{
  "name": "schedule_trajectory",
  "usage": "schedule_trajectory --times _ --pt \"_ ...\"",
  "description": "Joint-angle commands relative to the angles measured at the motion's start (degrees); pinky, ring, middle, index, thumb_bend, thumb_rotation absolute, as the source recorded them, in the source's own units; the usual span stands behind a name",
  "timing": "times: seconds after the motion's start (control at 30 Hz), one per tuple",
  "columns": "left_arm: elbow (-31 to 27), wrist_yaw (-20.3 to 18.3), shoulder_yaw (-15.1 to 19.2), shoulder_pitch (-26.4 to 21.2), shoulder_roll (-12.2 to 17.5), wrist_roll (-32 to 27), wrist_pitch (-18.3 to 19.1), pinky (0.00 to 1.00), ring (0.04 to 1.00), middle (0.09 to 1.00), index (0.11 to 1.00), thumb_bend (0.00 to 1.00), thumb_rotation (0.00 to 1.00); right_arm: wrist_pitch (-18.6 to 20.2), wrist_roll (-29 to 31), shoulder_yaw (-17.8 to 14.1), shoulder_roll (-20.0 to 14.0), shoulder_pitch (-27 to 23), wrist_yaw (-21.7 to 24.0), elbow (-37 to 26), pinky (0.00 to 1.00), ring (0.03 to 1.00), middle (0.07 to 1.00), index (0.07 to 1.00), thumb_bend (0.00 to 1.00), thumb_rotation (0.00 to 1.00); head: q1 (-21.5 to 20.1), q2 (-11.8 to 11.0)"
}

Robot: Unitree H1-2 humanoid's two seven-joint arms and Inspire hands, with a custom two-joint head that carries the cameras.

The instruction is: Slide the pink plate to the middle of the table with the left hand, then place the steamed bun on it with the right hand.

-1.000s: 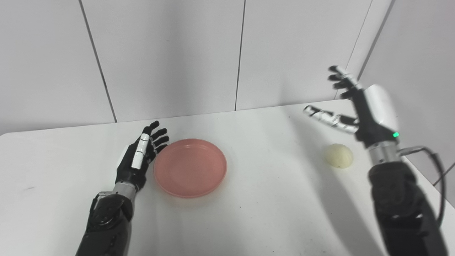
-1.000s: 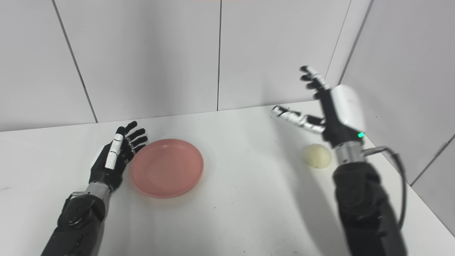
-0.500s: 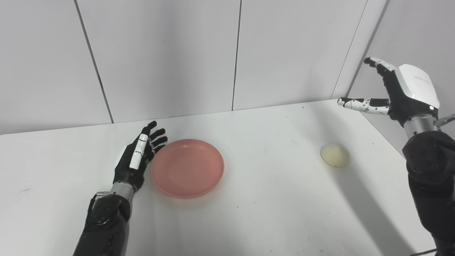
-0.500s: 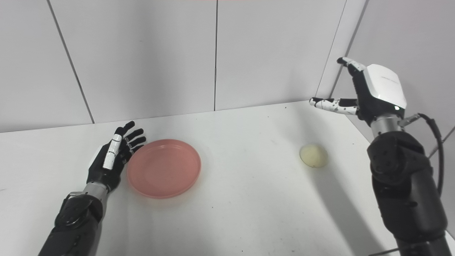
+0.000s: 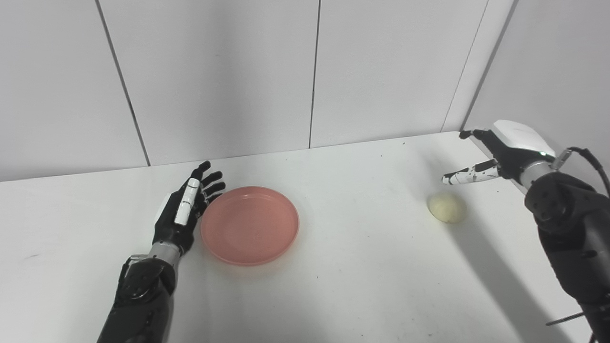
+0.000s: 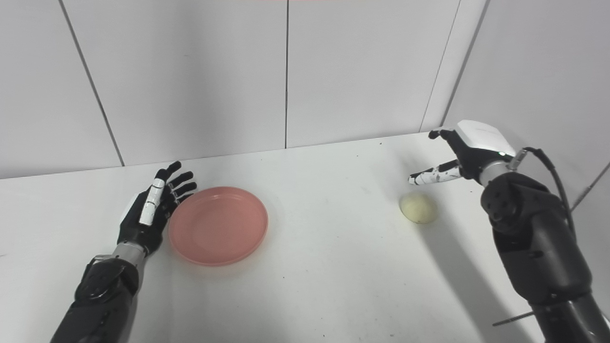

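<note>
The pink plate [image 5: 249,225] lies flat on the white table, left of centre, with nothing on it. My left hand [image 5: 183,209] rests open against the plate's left rim, fingers stretched away from me. The pale steamed bun [image 5: 446,208] sits on the table at the right. My right hand [image 5: 495,155] hovers open just beyond and to the right of the bun, thumb pointing left above it, not touching it.
The table [image 5: 362,267] ends at the white panelled wall behind and at a right edge close to the bun. A black cable [image 6: 548,162] loops off my right forearm.
My right hand swung out to the right and then came down, now low beside the bun. The view shifted slightly. My left hand and the plate have stayed where they were.
</note>
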Motion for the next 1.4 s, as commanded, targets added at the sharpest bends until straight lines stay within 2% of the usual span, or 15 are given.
schedule_trajectory --times 0.0,0.1,0.23,0.4,0.57,0.73,0.97,1.23,1.37 --pt "2.5 -0.3 -0.2 1.4 0.0 0.2 2.3 0.78 0.82 0.853 0.892 0.73 0.86 0.1 -3.3 0.1 -0.8 -3.0 0.5 -1.3 0.64 0.866 0.899 0.811 1.0 0.53 0.0 0.0" --pt "2.9 -0.4 -0.1 1.2 0.0 0.1 2.4 0.78 0.822 0.854 0.891 0.73 0.85 0.1 -6.1 0.4 0.5 -3.8 2.9 -1.5 0.62 0.864 0.908 0.817 1.0 0.54 0.2 -0.1" --pt "2.8 0.1 -0.2 1.3 -0.1 0.4 2.3 0.77 0.81 0.847 0.888 0.74 0.85 0.1 -9.0 -0.5 2.8 -4.9 6.5 -1.7 0.65 0.88 0.919 0.831 1.0 0.53 0.4 0.0" --pt "2.1 0.0 -0.2 1.5 -0.2 0.3 2.8 0.78 0.812 0.846 0.887 0.72 0.86 0.1 -10.5 -0.1 4.1 -5.5 8.4 -1.5 0.64 0.854 0.892 0.821 1.0 0.51 0.6 0.1" --pt "2.7 -0.3 -0.3 1.3 0.0 0.4 2.4 0.78 0.819 0.843 0.884 0.73 0.86 0.1 -10.3 1.1 3.6 -5.1 7.5 -0.3 0.61 0.836 0.876 0.807 1.0 0.51 0.5 0.3" --pt "2.0 -0.3 -0.3 1.5 0.0 0.3 3.0 0.78 0.821 0.847 0.885 0.73 0.86 0.1 -9.5 0.7 3.6 -4.3 6.4 0.5 0.59 0.815 0.865 0.8 1.0 0.51 0.6 0.5" --pt "0.7 -0.3 -0.8 2.0 0.2 0.6 3.7 0.79 0.828 0.852 0.89 0.72 0.86 -0.3 -6.9 2.0 2.2 -2.5 2.4 5.4 0.68 0.839 0.869 0.8 1.0 0.58 0.6 0.8" --pt "1.9 -0.8 -0.6 1.7 0.4 0.2 3.7 0.79 0.824 0.845 0.886 0.75 0.84 0.1 -5.8 3.8 1.4 -1.9 -0.6 10.2 0.66 0.84 0.879 0.802 1.0 0.61 0.6 0.9" --pt "1.7 -0.8 -0.4 1.9 0.4 0.1 4.0 0.78 0.819 0.841 0.883 0.75 0.83 0.1 -6.2 4.8 1.9 -2.2 -1.9 12.5 0.69 0.847 0.883 0.812 1.0 0.61 0.7 1.0"
